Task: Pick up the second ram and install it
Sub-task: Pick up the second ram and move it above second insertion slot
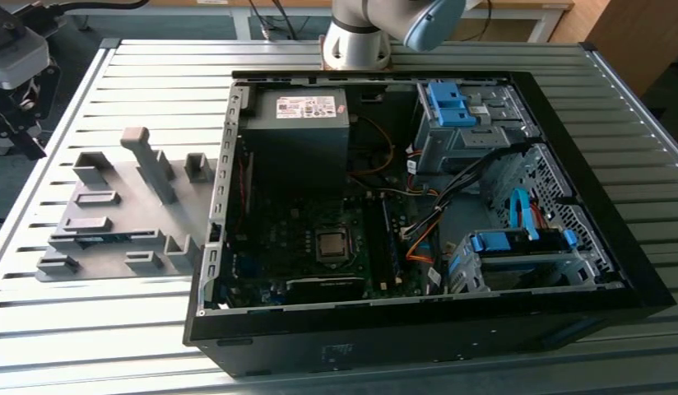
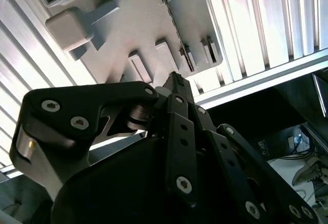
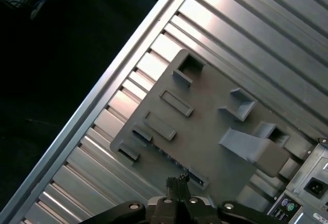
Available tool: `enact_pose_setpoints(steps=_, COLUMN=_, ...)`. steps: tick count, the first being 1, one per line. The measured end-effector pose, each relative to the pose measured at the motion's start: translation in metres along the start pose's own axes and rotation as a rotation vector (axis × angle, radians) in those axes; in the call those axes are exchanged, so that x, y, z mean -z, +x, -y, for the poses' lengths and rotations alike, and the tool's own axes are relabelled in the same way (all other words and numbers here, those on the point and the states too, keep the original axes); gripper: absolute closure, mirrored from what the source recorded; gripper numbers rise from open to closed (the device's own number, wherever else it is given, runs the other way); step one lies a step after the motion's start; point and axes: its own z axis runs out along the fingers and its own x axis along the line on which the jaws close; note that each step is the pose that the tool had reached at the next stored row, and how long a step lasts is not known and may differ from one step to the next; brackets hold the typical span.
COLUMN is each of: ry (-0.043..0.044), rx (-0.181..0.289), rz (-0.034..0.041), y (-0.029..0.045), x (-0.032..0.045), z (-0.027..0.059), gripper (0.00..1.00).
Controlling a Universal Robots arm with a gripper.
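In the exterior view, the second ram (image 1: 106,239) lies in the grey fixture plate (image 1: 136,206), toward the desk (image 1: 98,346) edge on the exterior view's left and beside the open computer case (image 1: 427,206). By that, neither pickup nor installing is done.

In the second wrist view, the tool (image 2: 177,79) hangs over the plate, fingers pressed together and holding nothing.

In the first wrist view, the tool's tip (image 3: 177,182) is above the plate's near edge.

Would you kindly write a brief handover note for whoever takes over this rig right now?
Gripper: shut and empty, above the grey fixture plate.
Second ram: seemingly lying in the plate's long slot, to the exterior view's left of the open PC case.
Done: nothing lifted yet.
Left: pickup and installation of the second ram.
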Motion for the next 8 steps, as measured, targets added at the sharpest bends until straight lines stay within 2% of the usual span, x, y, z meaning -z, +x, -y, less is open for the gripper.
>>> enact_pose_setpoints(steps=8, ry=0.0010, rx=0.062, rz=-0.0013, y=0.0000, x=-0.0001, z=0.0000, gripper=0.89)
